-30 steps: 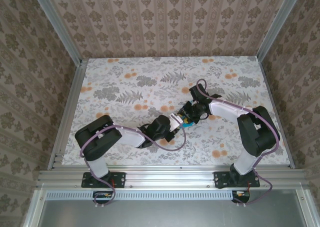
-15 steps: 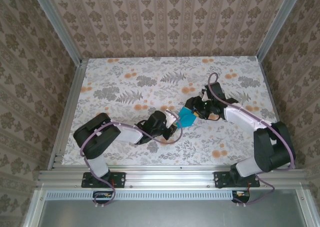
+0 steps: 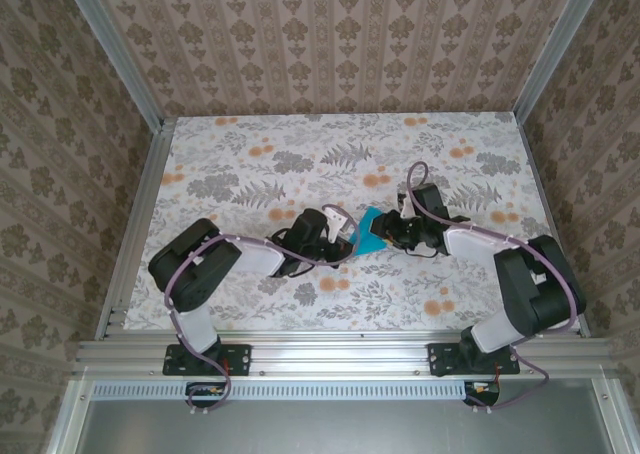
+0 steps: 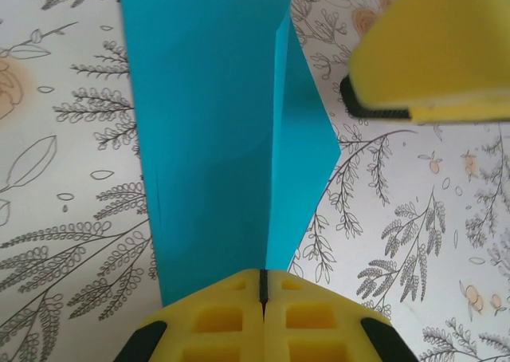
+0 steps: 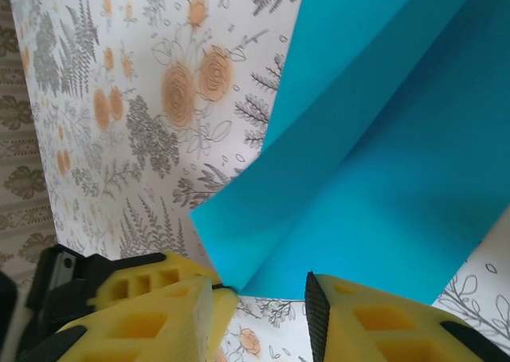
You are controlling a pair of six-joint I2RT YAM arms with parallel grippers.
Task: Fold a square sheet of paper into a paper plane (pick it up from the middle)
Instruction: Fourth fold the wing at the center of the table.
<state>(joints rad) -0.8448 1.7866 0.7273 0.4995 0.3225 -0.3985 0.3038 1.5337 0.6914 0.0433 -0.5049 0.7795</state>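
Observation:
The cyan-blue sheet of paper [image 3: 372, 234] is folded into a narrower shape with a long crease and is held above the middle of the table. My left gripper [image 3: 348, 237] is shut on its near end. In the left wrist view the paper [image 4: 215, 123] rises from the closed yellow jaws [image 4: 263, 286]. My right gripper [image 3: 393, 234] faces it from the right. In the right wrist view its fingers [image 5: 261, 298] stand apart just under the paper's [image 5: 382, 139] lower edge, with nothing pinched. One right finger [image 4: 430, 51] shows beside the paper in the left wrist view.
The floral table [image 3: 250, 174] is bounded by aluminium rails [image 3: 135, 224] and patterned walls on three sides. Both arms bend inward toward the middle, and their bases sit at the near edge.
The left gripper has closed on the paper. The right arm swung out to the right, and the folded paper now shows between the grippers.

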